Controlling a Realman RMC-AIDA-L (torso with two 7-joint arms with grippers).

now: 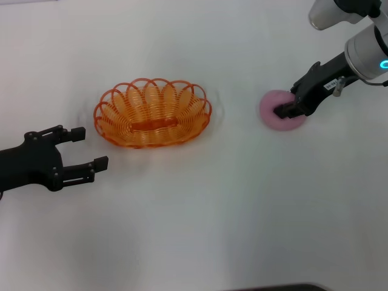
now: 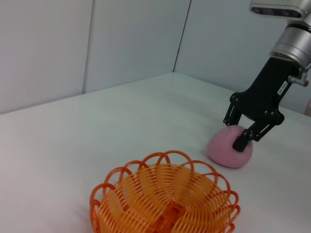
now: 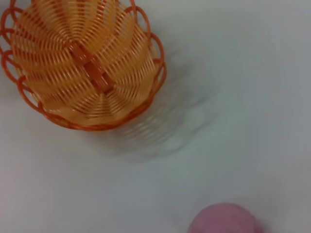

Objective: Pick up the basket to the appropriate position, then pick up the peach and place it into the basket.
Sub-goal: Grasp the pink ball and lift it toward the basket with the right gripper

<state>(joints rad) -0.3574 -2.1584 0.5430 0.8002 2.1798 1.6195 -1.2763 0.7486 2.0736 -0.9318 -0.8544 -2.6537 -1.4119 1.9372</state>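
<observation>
A: Peach (image 1: 280, 111) sits on the white table (image 1: 242, 212), between the right gripper (image 1: 290, 109) fingers. Jaws straddle it; whether the pads press or merely bracket the fruit, I cannot tell.

B: Risk?

A: Round and smooth. Judged: if the grip lands off-centre, it could squirt out of the jaws on the lift and roll.

B: Basket (image 1: 153, 113)?

A: Empty, upright, well apart from the right jaws. Left gripper (image 1: 82, 148) lies just beside its rim, jaws spread wide, holding nothing. An unheld basket may skid if the drop clips its looped rim.
</observation>
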